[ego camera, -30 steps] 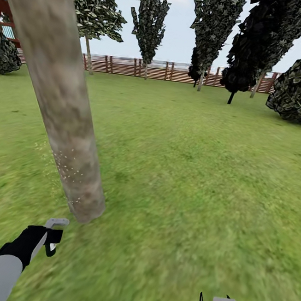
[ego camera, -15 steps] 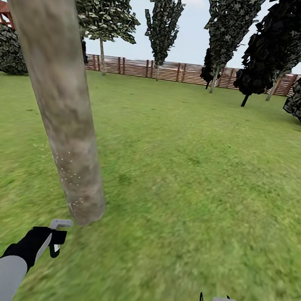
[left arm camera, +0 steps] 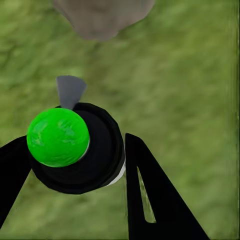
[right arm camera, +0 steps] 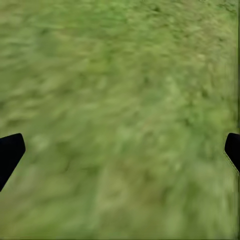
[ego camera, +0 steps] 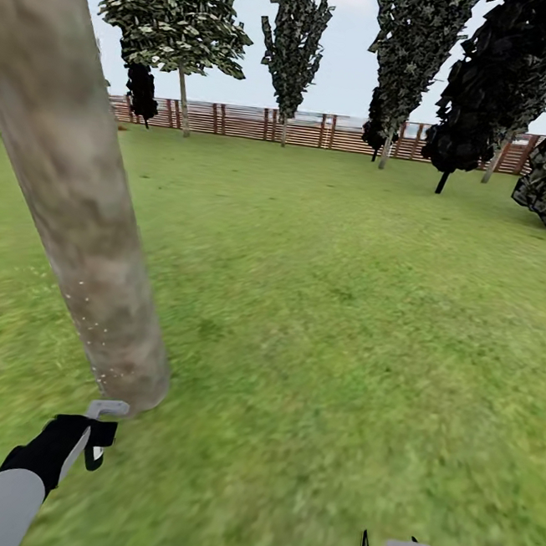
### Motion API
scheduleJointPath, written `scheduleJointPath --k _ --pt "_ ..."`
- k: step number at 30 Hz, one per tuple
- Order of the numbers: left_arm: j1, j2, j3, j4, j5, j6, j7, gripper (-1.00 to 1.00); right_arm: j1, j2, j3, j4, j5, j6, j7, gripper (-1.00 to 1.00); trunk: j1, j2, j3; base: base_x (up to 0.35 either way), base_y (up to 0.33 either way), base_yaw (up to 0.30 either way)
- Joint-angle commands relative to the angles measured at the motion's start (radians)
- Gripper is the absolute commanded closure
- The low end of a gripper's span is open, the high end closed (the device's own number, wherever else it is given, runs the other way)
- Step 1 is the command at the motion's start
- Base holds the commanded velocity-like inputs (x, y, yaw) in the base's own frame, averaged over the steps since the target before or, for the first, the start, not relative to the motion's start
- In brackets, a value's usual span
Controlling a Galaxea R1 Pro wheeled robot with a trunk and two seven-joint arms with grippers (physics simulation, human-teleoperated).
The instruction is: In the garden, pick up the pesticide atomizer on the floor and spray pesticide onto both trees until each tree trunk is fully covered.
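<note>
Atomizer [left arm camera: 75,150] pinched in left end effector [left arm camera: 70,170] near trunk [ego camera: 79,202]; right end effector [right arm camera: 120,150] apparently spread.

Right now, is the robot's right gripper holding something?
No, in the right wrist view the right gripper is wide open with just blurry grass between its fingertips.

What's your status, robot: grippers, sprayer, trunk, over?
Left gripper shut on atomizer, nozzle toward tree trunk base. Right gripper open, empty, over lawn. White speckles low on trunk. Nothing between nozzle and trunk.
</note>
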Motion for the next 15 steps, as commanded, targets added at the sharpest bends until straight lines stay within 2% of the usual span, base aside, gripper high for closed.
scheduleJointPath --k 1,4,15 --pt "0.000 0.000 0.000 0.000 0.000 0.000 0.000 1.00 0.000 0.000 0.000 0.000 0.000 0.000 0.000 -1.00 0.000 0.000 0.000 0.008 -0.271 0.005" --pt "0.000 0.002 0.000 0.000 0.000 0.000 0.001 1.00 0.000 0.001 0.000 0.000 0.000 0.000 0.000 -1.00 0.000 0.000 0.000 0.002 -0.272 0.122" --pt "0.000 0.003 0.000 0.000 -0.003 0.000 0.002 1.00 0.000 0.001 0.000 -0.002 0.000 0.000 0.000 -1.00 0.000 0.000 0.000 0.000 -0.272 0.271"
